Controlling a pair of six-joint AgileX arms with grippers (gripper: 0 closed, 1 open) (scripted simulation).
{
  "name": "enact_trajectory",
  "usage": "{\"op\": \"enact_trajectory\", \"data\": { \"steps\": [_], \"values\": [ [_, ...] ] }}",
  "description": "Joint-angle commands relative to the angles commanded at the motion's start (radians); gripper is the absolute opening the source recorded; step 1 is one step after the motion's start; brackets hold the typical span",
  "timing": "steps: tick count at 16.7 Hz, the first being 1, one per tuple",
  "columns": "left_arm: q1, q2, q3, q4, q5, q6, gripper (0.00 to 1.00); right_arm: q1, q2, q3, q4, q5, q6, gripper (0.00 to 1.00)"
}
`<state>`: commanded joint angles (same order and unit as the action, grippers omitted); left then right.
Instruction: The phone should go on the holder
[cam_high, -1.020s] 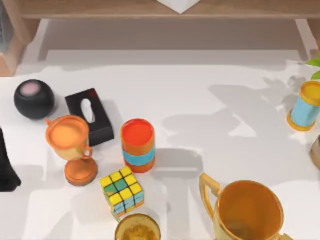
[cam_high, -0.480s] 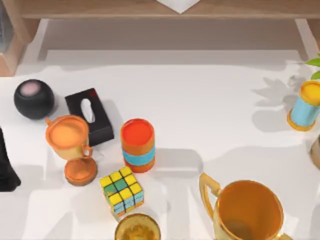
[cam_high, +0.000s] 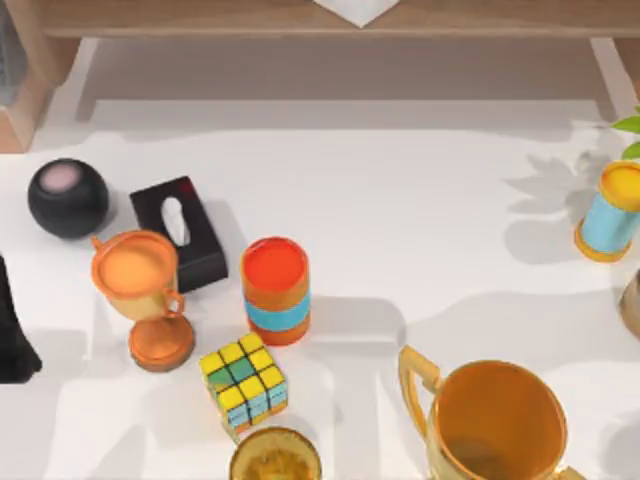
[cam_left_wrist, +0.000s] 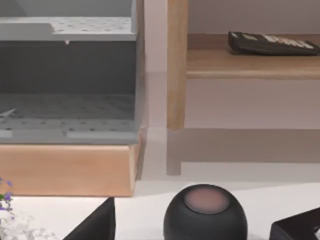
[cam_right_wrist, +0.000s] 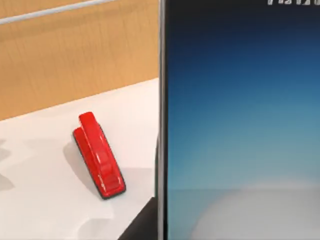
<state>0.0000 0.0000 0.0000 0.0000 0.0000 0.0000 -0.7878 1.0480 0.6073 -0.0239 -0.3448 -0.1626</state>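
A: White tabletop, pretty cluttered. Bottom of the top view: gold cup, puzzle cube; further up, black box and dark sphere.

B: Phone?

A: phone upright, right up against the right wrist camera, red stapler left of it. Can't tell either gripper's state.

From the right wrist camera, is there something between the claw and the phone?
Nothing visible does. The phone stands upright, close before that camera, its screen facing it. A red stapler lies on the white table beside it, apart and off the line.
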Motion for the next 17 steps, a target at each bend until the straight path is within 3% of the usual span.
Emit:
{"op": "enact_trajectory", "data": {
  "steps": [7,14,17],
  "values": [
    [0.000,0.000,0.000,0.000,0.000,0.000,1.00,-0.006,-0.007,0.003,-0.002,0.013,0.005,0.00],
    [0.000,0.000,0.000,0.000,0.000,0.000,1.00,-0.134,-0.080,-0.002,-0.037,0.193,0.050,0.00],
    [0.000,0.000,0.000,0.000,0.000,0.000,1.00,-0.121,-0.068,0.002,-0.024,0.215,0.066,0.00]
  ]
}}
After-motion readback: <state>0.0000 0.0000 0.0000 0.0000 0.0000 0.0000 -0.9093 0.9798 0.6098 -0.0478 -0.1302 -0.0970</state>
